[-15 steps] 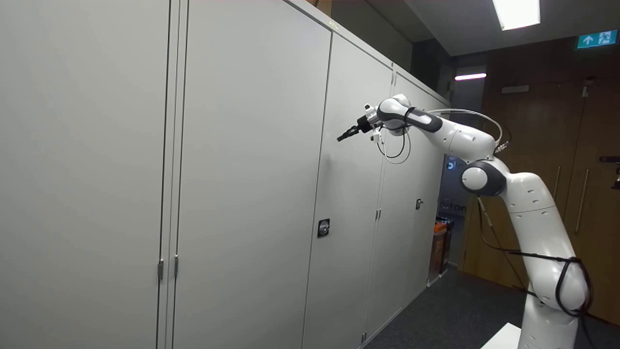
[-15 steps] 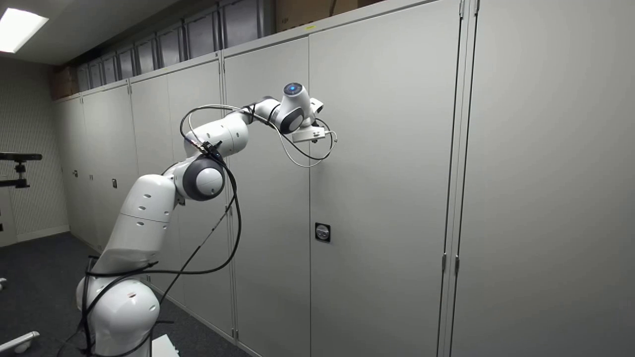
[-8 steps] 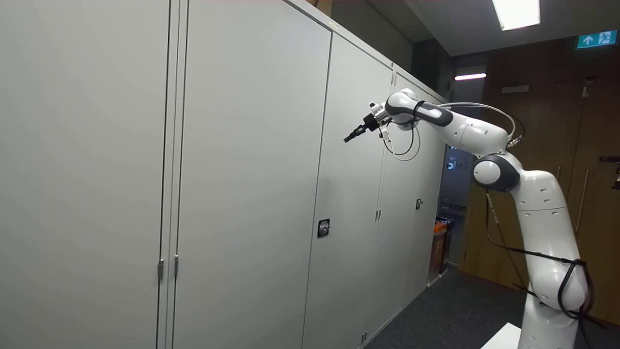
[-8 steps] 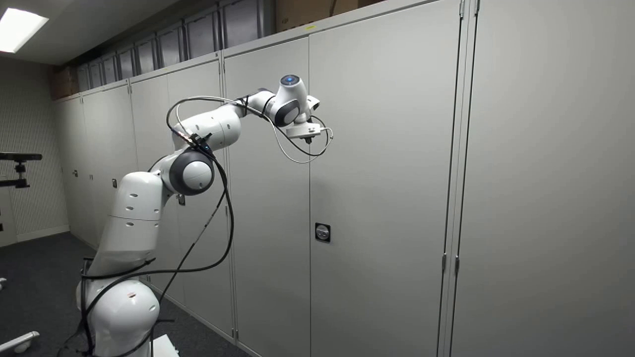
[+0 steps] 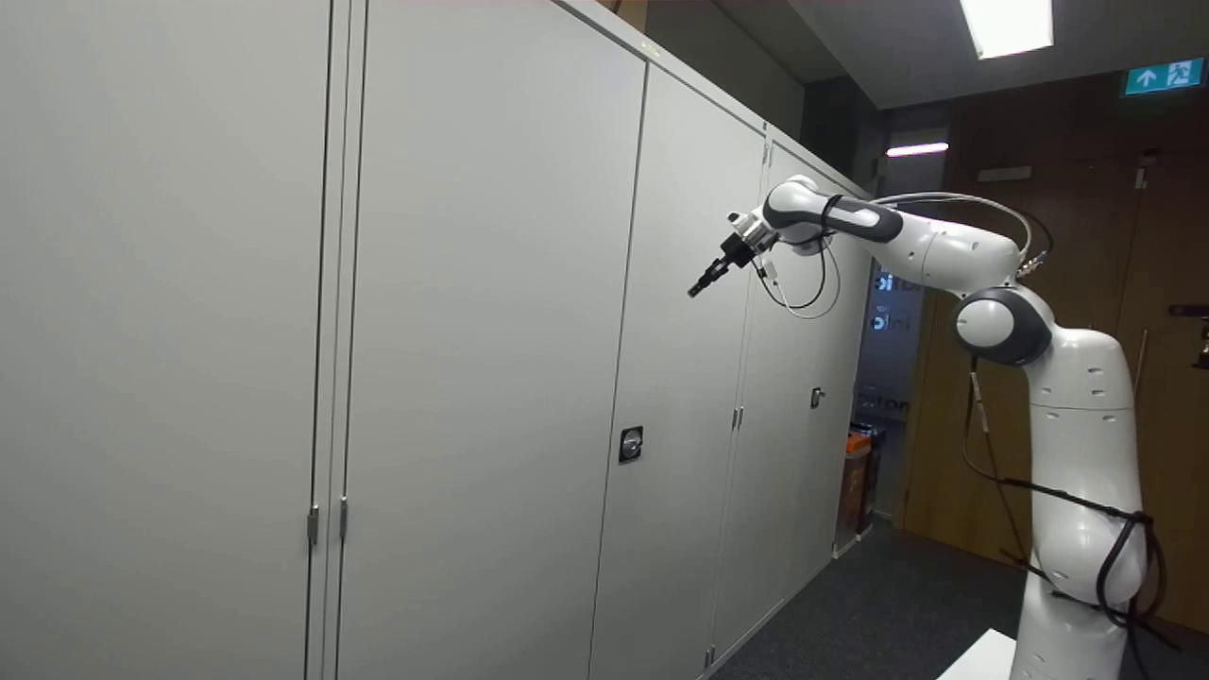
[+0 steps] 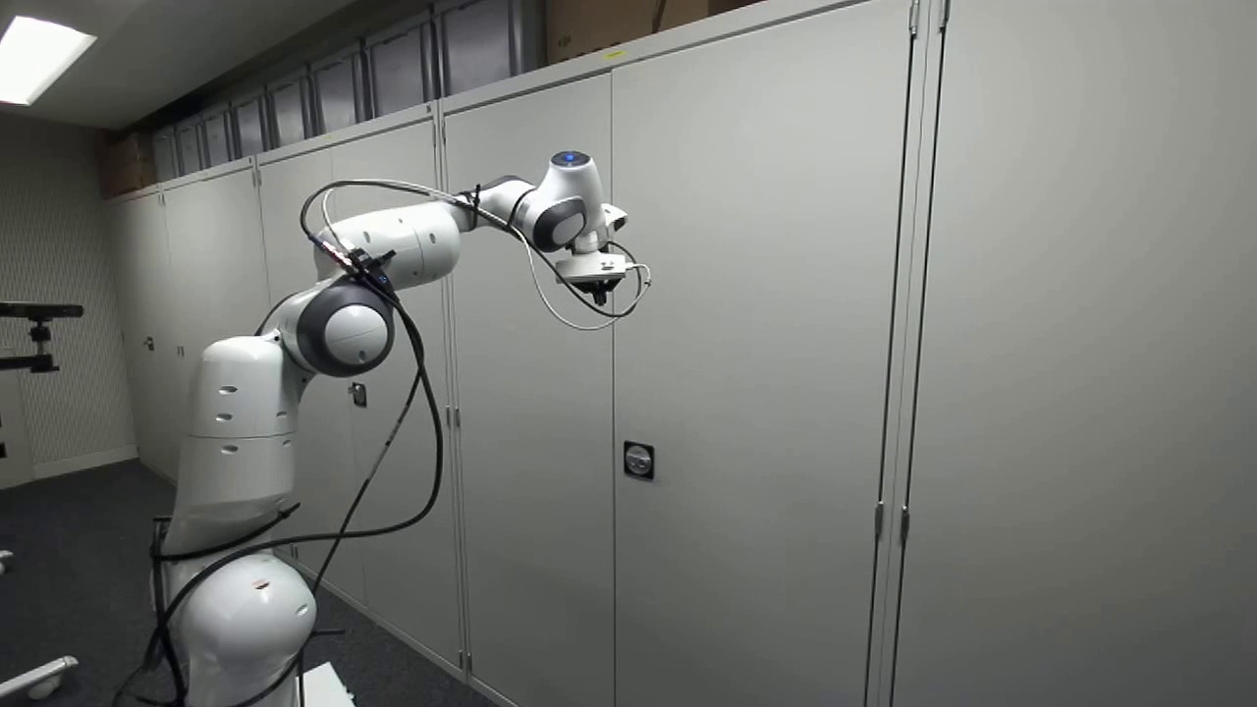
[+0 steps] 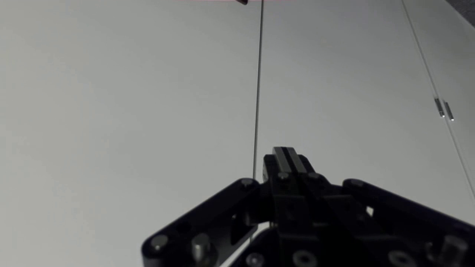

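My gripper (image 7: 285, 159) is shut, its two pads meeting along a thin dark line with nothing between them. Tall grey cabinet doors (image 7: 156, 92) fill the wrist view, and a vertical seam (image 7: 258, 74) runs just left of the fingertips. In an exterior view the gripper (image 5: 704, 280) points down and toward a cabinet door (image 5: 685, 349), with no contact visible. Below it, a round lock in a dark plate (image 5: 631, 444) sits beside the door seam; the same lock (image 6: 638, 460) shows in an exterior view. From there the gripper (image 6: 600, 295) appears small beneath the wrist.
Hinges (image 7: 439, 107) lie right in the wrist view. Black cables (image 6: 432, 471) loop off the arm. An orange-lidded bin (image 5: 854, 472) stands past the cabinets, near wooden doors (image 5: 973, 472). A camera on a stand (image 6: 39, 324) juts in. Grey boxes (image 6: 398, 74) line the cabinet top.
The arm has drawn back from the cabinets, its elbow swinging rearward. The gripper has moved the same way, sunk slightly and tilted more downward. It has stayed shut; the doors look unmoved.
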You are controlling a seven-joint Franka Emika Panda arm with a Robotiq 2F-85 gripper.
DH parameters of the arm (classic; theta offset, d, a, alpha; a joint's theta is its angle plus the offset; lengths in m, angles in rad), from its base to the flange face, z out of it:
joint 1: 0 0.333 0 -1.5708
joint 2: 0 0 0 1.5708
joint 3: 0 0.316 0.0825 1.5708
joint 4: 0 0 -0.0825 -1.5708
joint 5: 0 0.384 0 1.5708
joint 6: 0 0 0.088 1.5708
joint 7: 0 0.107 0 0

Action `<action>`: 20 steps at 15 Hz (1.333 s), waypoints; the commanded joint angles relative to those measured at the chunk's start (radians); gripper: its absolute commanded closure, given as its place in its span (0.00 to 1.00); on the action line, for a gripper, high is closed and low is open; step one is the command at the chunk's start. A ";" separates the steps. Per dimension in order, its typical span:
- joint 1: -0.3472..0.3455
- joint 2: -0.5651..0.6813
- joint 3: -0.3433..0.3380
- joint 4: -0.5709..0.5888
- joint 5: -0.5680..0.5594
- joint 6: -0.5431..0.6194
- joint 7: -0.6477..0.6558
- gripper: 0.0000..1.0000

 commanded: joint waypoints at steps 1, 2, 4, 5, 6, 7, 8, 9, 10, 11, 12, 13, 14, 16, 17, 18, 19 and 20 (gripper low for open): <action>0.014 -0.125 0.004 -0.174 -0.031 -0.024 -0.005 1.00; 0.015 -0.143 0.007 -0.204 -0.037 -0.029 -0.007 1.00; 0.018 -0.177 0.013 -0.268 -0.055 -0.024 -0.014 1.00; 0.022 -0.194 0.016 -0.301 -0.069 -0.022 -0.006 1.00; 0.026 -0.210 0.018 -0.335 -0.083 -0.021 0.002 1.00; 0.030 -0.226 0.022 -0.370 -0.100 -0.026 0.018 1.00; 0.034 -0.245 0.025 -0.408 -0.110 -0.031 0.045 1.00; 0.037 -0.262 0.028 -0.444 -0.123 -0.029 0.075 1.00; -0.029 -0.273 0.097 -0.474 -0.118 -0.034 0.100 1.00; -0.033 -0.290 0.106 -0.505 -0.114 -0.036 0.125 1.00; -0.042 -0.306 0.120 -0.538 -0.103 -0.034 0.155 1.00; -0.048 -0.323 0.130 -0.568 -0.095 -0.033 0.180 1.00; -0.052 -0.346 0.140 -0.600 -0.097 -0.034 0.212 1.00; -0.053 -0.386 0.152 -0.660 -0.097 -0.033 0.263 1.00; -0.054 -0.408 0.156 -0.690 -0.098 -0.033 0.284 1.00; -0.054 -0.429 0.158 -0.718 -0.099 -0.034 0.306 1.00; -0.056 -0.449 0.160 -0.751 -0.103 -0.027 0.329 1.00; -0.057 -0.467 0.162 -0.778 -0.107 -0.025 0.353 1.00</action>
